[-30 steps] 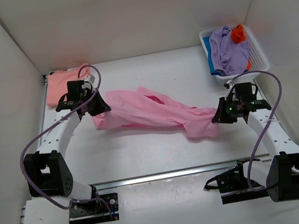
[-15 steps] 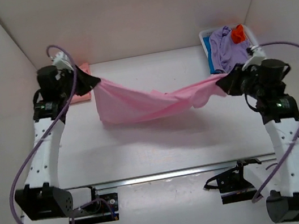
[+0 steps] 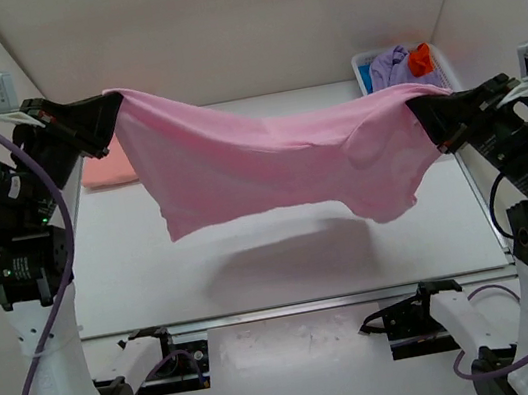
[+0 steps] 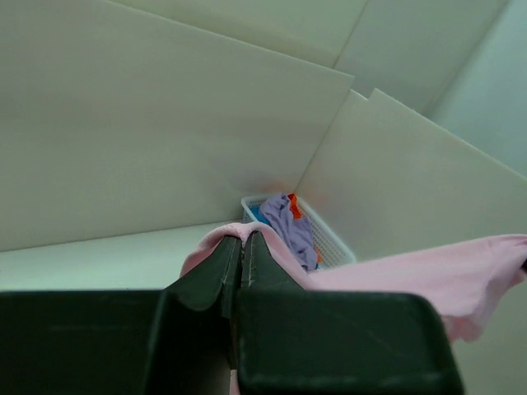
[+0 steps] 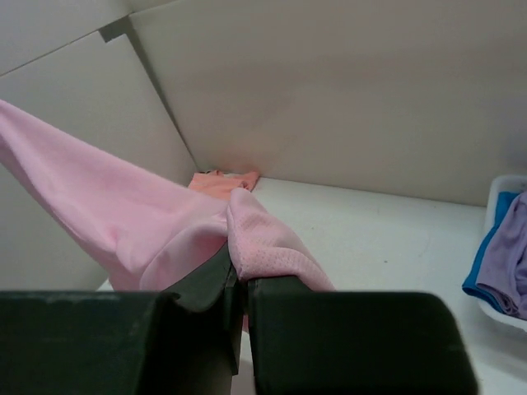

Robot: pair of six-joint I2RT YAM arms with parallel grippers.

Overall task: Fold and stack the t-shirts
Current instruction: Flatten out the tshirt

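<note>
**Pink shirt hangs stretched between two raised arms**

The light pink t-shirt is held in the air above the table, spread wide between the two arms. It touches nothing below it and casts a soft shadow on the white surface. Its top edge runs in a shallow sag from one gripper to the other. The body of the cloth drops beneath that edge, hanging lowest near the right side.

The left gripper is raised high at the far left. Its jaws are pressed together on a corner of the pink cloth, and its wrist view shows the fabric bunched over the tips of the two dark fingers. The right gripper is raised on the opposite side. Its jaws also pinch the shirt, with a fold of pink mesh-textured cloth squeezed between the fingers.

The salmon-peach shirt lies flat on the table at the far left, behind and below the lifted shirt and partly hidden by it.

The white slatted basket sits in the far right corner of the table. In it lie the lavender shirt, crumpled on top, the orange shirt beside it, and the blue shirt, whose edge shows along the basket's side. From above, the pink shirt covers the near part of the basket.
</note>
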